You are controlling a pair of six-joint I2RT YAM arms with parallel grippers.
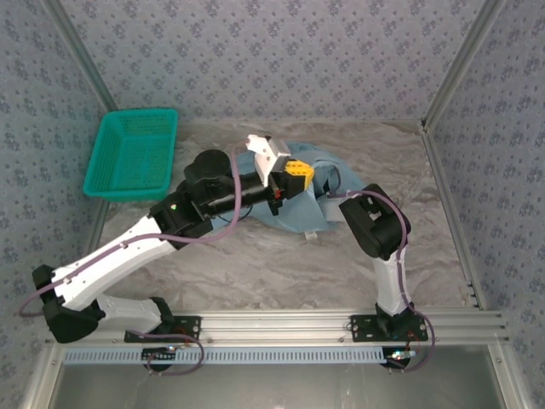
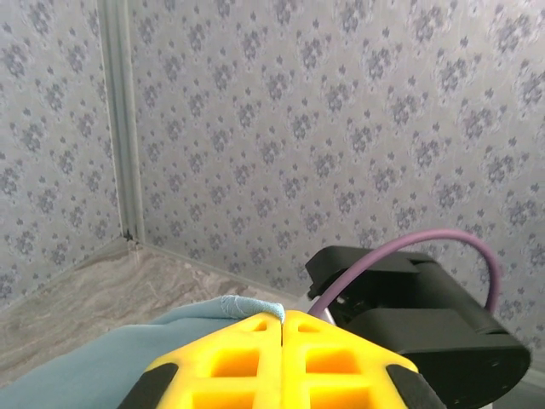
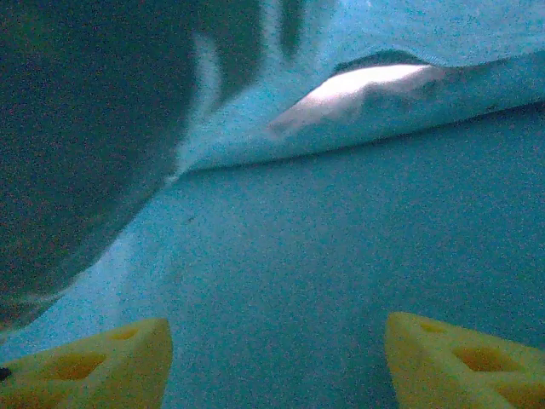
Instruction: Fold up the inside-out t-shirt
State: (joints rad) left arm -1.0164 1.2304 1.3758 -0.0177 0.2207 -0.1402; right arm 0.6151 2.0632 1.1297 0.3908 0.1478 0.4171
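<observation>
Reaching in over the t-shirt (image 1: 295, 218) with both arms
Pinching a fold in the raised left claw (image 2: 282, 317), shut tight; resting the right claw (image 3: 277, 358) low against the cloth, fingers apart

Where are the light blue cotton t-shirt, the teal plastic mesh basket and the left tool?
light blue cotton t-shirt (image 1: 298, 217): top view, near edge of cloth.
teal plastic mesh basket (image 1: 132, 158): top view, bare mesh floor.
left tool (image 2: 282, 317): left wrist view, where its shut yellow fingertips meet.
</observation>
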